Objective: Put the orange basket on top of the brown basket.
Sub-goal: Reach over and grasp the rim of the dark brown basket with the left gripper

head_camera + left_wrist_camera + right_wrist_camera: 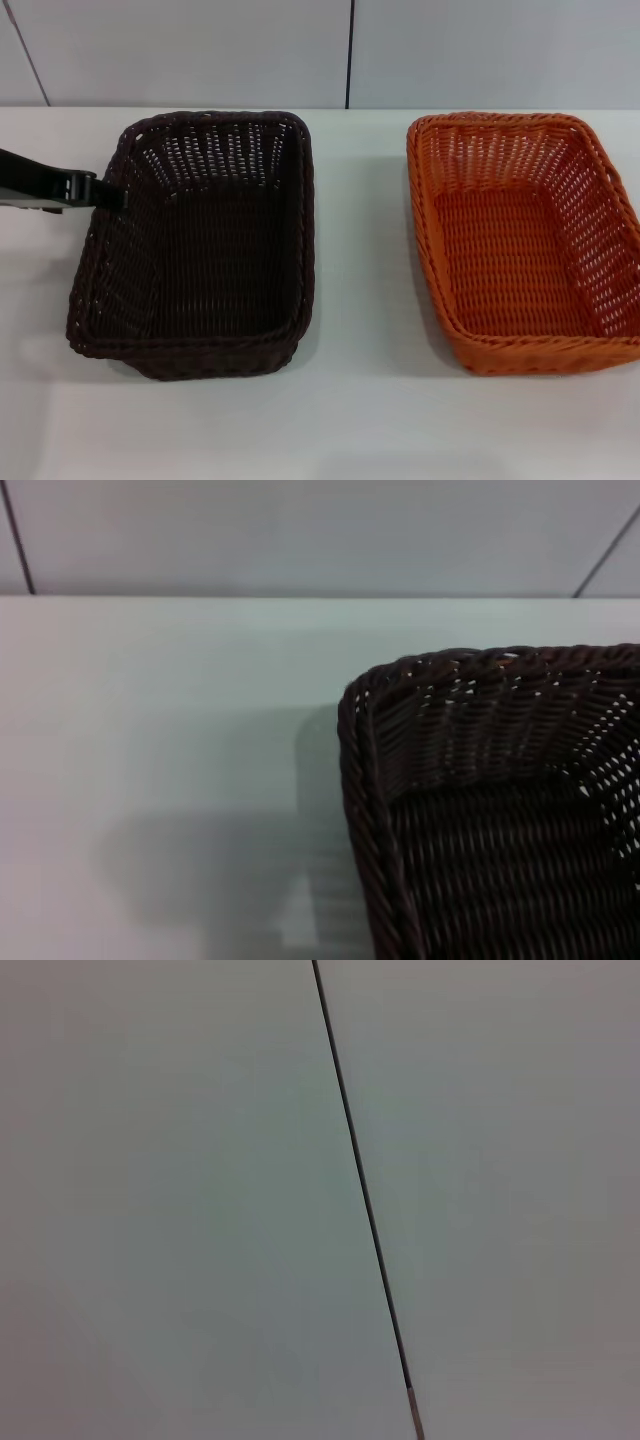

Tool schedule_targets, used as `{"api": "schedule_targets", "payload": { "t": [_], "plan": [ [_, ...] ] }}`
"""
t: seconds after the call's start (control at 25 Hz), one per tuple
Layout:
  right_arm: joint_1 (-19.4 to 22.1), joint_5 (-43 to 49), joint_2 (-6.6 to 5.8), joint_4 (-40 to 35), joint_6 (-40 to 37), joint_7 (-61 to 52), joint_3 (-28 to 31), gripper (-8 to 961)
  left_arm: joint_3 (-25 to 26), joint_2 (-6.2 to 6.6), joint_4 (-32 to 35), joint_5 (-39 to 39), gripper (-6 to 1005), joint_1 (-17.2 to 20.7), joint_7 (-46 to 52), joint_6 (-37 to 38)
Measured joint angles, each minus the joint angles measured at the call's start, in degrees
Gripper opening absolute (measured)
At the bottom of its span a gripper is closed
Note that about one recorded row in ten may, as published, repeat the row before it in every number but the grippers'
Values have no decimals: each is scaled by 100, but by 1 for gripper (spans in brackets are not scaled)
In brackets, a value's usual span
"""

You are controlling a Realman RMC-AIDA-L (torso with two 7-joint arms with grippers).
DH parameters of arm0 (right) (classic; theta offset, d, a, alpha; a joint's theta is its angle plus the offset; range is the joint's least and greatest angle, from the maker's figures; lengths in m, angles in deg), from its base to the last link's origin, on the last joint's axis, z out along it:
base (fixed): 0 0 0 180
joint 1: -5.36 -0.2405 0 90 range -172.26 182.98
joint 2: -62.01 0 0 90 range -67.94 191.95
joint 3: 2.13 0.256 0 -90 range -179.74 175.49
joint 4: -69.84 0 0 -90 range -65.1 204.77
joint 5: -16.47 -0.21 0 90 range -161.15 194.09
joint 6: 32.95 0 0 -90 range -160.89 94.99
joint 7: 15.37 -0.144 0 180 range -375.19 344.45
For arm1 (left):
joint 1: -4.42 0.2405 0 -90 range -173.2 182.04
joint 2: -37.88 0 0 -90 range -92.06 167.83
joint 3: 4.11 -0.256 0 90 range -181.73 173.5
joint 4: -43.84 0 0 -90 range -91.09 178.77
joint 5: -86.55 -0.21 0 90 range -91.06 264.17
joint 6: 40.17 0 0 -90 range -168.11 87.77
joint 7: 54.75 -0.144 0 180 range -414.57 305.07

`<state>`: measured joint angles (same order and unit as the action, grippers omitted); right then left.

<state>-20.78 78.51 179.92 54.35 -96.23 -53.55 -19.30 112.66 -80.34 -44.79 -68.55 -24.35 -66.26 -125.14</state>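
Head view: a white table (350,420) stands before a pale panelled wall (200,50). The brown basket (195,250) sits left, the orange basket (520,240) right, well apart. The left gripper (105,192) is at the brown basket's left rim; its jaw state cannot be told.

Left wrist view: a brown basket corner (480,780) on the table.

Right wrist view: only wall with a dark seam (360,1200).

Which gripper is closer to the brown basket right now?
Left. The left gripper sits at the brown basket's left rim, touching or nearly so. The right gripper is out of the head view; its wrist camera shows only wall.
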Motion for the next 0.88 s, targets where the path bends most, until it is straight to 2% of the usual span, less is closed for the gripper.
{"api": "schedule_targets", "payload": {
  "t": [0.88],
  "plan": [
    [80,41,-3,64,9,125,-34,539,-313,10,999,55,756,-60,59,724]
  ]
}}
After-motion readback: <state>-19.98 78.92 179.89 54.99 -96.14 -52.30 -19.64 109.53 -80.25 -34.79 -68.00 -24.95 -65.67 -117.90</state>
